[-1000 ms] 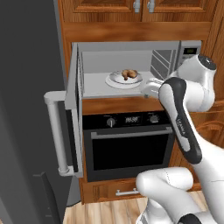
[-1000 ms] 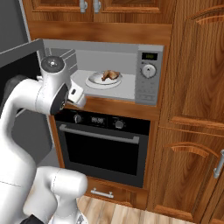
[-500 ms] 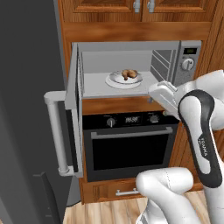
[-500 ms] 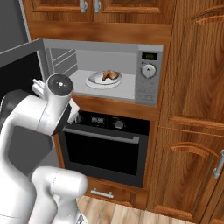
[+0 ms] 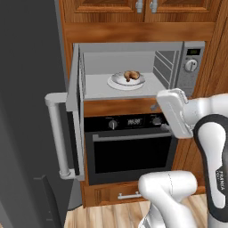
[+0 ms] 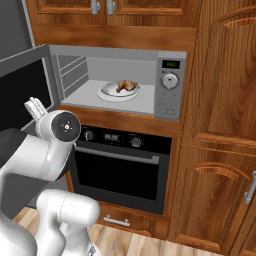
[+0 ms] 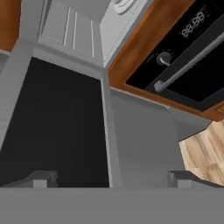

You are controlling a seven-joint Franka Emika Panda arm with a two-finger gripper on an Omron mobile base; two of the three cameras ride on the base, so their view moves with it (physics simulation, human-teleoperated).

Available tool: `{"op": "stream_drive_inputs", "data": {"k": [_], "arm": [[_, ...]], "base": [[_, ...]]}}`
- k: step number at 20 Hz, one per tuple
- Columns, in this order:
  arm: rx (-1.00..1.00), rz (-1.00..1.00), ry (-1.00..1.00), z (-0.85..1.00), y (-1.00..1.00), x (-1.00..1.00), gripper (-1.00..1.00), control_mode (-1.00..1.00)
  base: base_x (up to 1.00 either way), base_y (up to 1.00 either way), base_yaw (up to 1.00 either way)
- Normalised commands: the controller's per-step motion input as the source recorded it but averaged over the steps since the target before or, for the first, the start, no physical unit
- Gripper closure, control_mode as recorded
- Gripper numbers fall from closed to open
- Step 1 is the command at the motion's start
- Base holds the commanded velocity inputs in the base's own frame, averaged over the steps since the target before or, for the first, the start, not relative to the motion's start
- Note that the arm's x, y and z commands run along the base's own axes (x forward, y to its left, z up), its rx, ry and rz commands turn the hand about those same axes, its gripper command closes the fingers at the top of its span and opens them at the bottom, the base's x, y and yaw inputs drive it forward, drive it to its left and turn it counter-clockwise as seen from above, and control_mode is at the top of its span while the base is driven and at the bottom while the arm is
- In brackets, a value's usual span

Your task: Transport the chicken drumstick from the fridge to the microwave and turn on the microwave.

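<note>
The small golden-brown chicken drumstick [image 5: 131,75] already lies on a white round plate [image 5: 116,81] inside the silver built-in microwave [image 6: 170,102], at upper centre of both base views. So carrying looks done; the step in hand is shutting the dark-glass microwave door [image 5: 75,116], swung wide at left. Next, the hand must get behind that door and push it closed, then reach the round knob [image 6: 170,81].

The two-finger gripper [image 7: 111,178] holds nothing, tips wide apart, aimed at the door's dark glass in the hand view. The elbow is bent low, probably below the black oven [image 6: 120,167].
</note>
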Motion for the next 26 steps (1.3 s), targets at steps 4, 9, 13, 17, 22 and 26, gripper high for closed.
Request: {"op": "stream_drive_inputs", "data": {"k": [4,9,13,17,22,26], "arm": [[0.23,-0.03,0.07,0.03,0.26,-0.43,-1.0,-1.0],[0.19,0.0,0.08,0.04,0.21,-0.42,-1.0,-1.0],[0.12,0.0,0.07,0.02,0.21,-0.42,-1.0,-1.0],[0.1,0.0,0.06,0.0,0.26,-0.41,-1.0,-1.0],[0.14,0.0,0.06,0.0,0.25,-0.41,-1.0,-1.0],[0.18,0.0,0.05,0.0,0.23,-0.42,-1.0,-1.0]], "base": [[0.0,0.0,0.0],[0.0,0.0,0.0],[0.0,0.0,0.0],[0.0,0.0,0.0],[0.0,0.0,0.0],[0.0,0.0,0.0]]}}
